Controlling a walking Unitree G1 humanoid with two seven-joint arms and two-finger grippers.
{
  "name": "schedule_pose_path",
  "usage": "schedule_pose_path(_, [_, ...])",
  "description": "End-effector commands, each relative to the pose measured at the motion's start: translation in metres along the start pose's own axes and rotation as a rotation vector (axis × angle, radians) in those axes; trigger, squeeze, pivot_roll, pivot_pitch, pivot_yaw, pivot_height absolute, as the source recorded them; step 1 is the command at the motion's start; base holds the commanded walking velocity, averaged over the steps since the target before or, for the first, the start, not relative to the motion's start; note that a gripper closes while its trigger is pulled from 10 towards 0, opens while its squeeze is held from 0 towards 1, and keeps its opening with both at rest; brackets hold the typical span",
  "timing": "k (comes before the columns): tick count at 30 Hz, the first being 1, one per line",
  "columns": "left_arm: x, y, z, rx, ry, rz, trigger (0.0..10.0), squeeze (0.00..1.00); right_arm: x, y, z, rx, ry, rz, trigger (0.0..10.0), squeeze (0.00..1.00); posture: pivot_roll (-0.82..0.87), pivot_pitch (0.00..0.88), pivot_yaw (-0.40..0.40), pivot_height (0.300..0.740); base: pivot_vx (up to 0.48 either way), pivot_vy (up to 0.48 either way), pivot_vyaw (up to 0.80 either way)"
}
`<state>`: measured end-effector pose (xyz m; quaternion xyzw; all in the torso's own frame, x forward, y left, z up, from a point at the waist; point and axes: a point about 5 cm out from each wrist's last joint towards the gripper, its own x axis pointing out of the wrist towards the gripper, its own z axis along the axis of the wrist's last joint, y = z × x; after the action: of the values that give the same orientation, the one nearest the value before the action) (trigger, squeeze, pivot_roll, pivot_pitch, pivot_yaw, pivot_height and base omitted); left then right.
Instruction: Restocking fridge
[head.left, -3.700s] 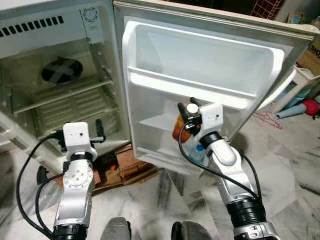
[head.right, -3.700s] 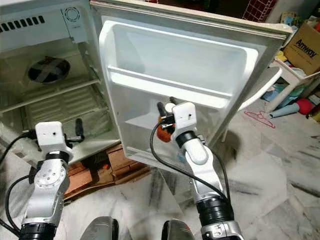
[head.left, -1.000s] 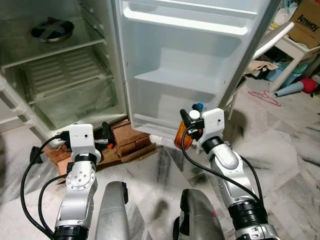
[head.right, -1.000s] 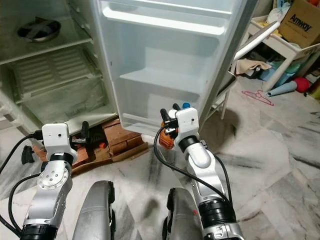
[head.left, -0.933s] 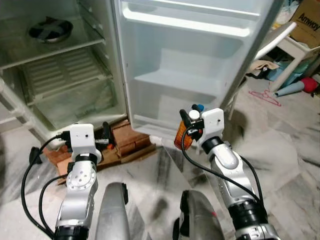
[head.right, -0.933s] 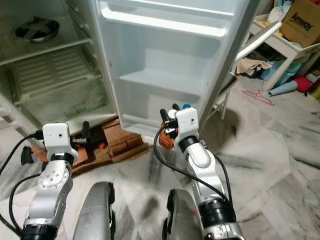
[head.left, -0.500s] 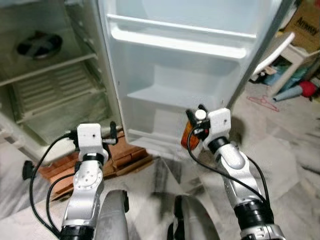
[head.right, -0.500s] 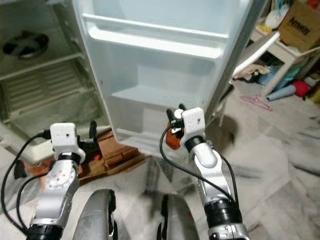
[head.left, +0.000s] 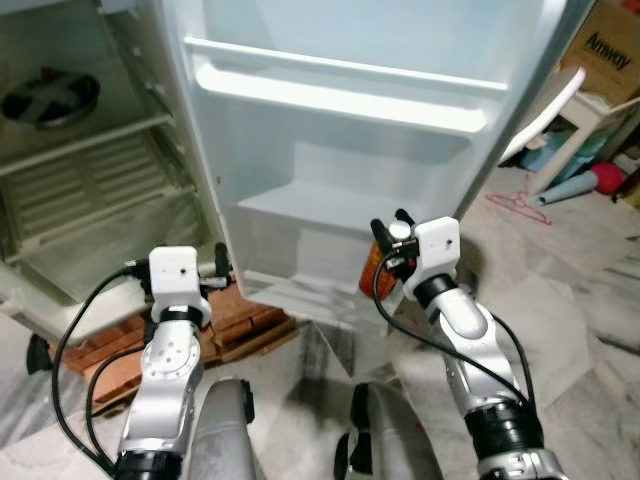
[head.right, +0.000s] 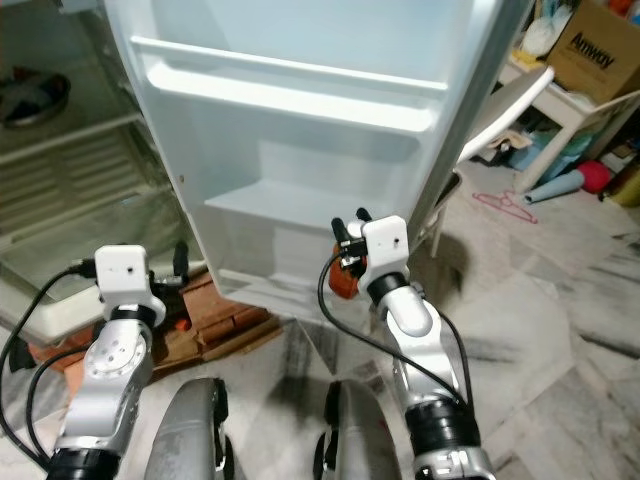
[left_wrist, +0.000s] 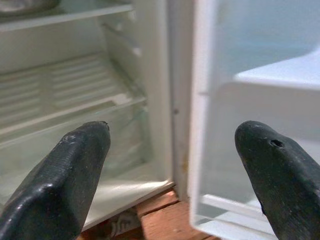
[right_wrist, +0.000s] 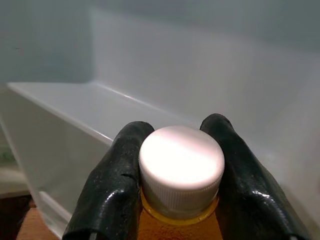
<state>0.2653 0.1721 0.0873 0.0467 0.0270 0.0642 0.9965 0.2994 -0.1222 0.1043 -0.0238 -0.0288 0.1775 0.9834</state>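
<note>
The orange bottle (right_wrist: 180, 200) is running off the picture's edge just below its white cap (right_wrist: 181, 166), and the right gripper (head.left: 388, 235) is covering most of it from the head views. The fridge door (head.left: 350, 110) is losing its top to the frame. The dark dish (head.left: 48, 98) is half cut off.

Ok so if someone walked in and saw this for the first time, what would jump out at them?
Probably the orange bottle with its white cap, pinched at the neck by the right gripper just in front of the open fridge door and its bare white shelves. Next, the left gripper held open near the door's hinge side, and the fridge interior on the left with a round dark metal dish on an upper shelf.
</note>
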Motion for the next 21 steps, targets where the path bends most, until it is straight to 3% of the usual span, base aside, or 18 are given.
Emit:
schedule_pose_path(1, [-0.0013, 0.0054, -0.002, 0.014, 0.011, 0.014, 10.0, 0.0, 0.0038, 0.0069, 0.0073, -0.003, -0.036, 0.024, 10.0, 0.0, 0.07, 0.12, -0.036, 0.626, 0.375, 0.244, 0.0])
schedule_pose_path(9, [-0.0015, 0.0041, -0.0021, 0.011, 0.014, 0.012, 10.0, 0.0, 0.0031, 0.0067, 0.0068, -0.003, -0.035, 0.026, 10.0, 0.0, 0.07, 0.122, -0.036, 0.626, 0.352, 0.23, 0.0])
schedule_pose_path(21, [-0.001, 0.0021, -0.0032, 0.011, 0.024, 0.015, 10.0, 0.0, 0.0037, 0.005, 0.007, -0.024, -0.036, 0.013, 10.0, 0.0, 0.06, 0.124, -0.04, 0.626, 0.02, 0.0, 0.0])
